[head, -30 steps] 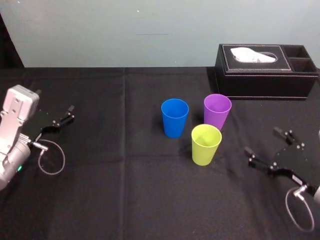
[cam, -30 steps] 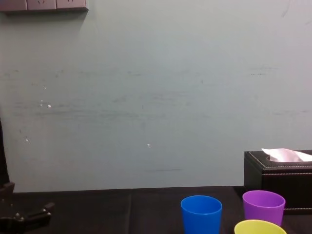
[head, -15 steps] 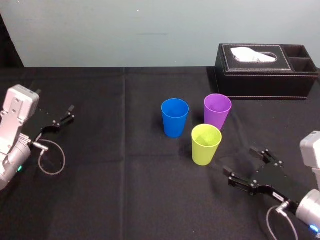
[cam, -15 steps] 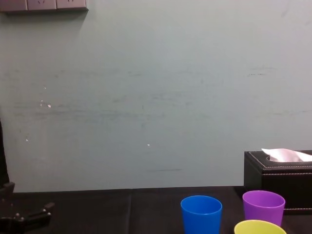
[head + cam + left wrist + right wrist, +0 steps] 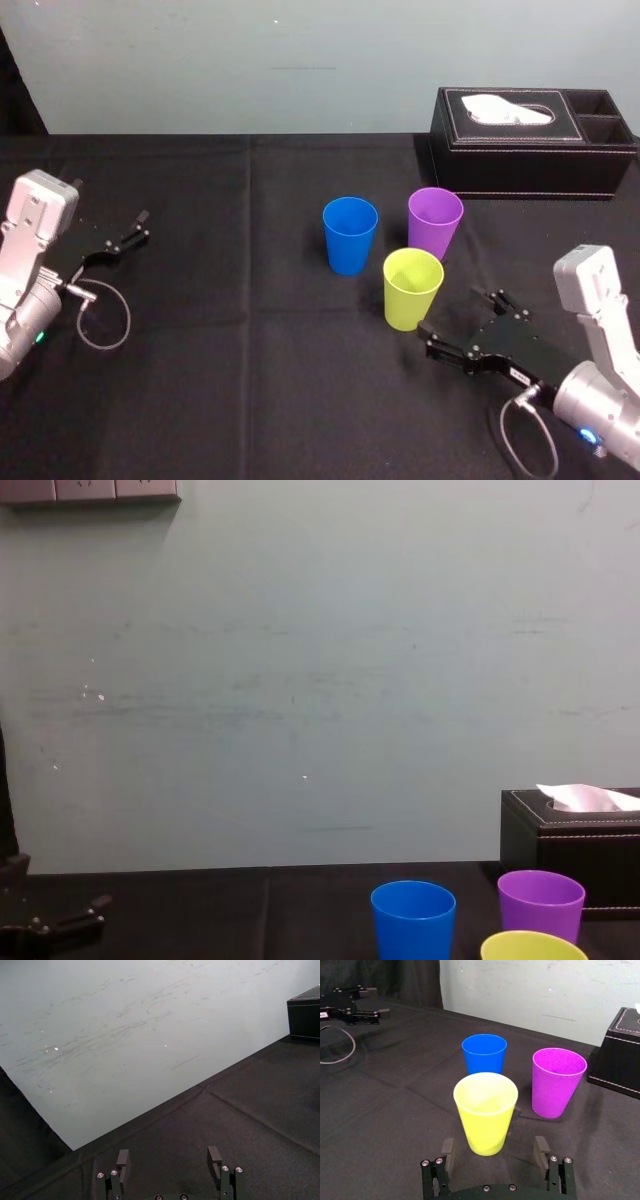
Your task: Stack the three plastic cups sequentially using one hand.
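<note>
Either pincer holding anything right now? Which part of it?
Nothing is held. The right pincer is open next to the yellow-green cup, not closed on it; the left pincer sits open, parked far left.

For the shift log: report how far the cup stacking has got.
Done: nothing; the blue cup, purple cup and yellow cup stand apart, upright. In hand: the open right gripper faces the yellow cup, not gripping it; the left gripper sits parked far left. Left: all stacking.
</note>
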### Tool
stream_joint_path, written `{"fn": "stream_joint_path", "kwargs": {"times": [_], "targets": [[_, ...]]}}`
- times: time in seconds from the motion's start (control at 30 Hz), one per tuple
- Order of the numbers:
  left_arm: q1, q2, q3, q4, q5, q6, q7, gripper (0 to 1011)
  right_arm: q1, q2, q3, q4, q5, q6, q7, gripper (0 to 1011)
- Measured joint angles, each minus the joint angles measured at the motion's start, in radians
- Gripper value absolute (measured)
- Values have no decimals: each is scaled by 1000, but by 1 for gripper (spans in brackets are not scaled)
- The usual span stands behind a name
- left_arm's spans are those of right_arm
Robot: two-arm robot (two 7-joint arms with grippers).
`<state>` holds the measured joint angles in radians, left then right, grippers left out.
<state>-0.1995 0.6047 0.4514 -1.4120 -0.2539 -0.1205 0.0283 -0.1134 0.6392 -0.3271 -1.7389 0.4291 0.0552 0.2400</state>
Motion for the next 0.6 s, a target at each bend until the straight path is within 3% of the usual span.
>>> {"fn": "stream_joint_path", "kwargs": {"times": [0.6], "targets": [[0, 0, 0, 0, 0, 0, 0, 1011, 83, -109, -17, 82, -65, 16, 14, 1000]]}}
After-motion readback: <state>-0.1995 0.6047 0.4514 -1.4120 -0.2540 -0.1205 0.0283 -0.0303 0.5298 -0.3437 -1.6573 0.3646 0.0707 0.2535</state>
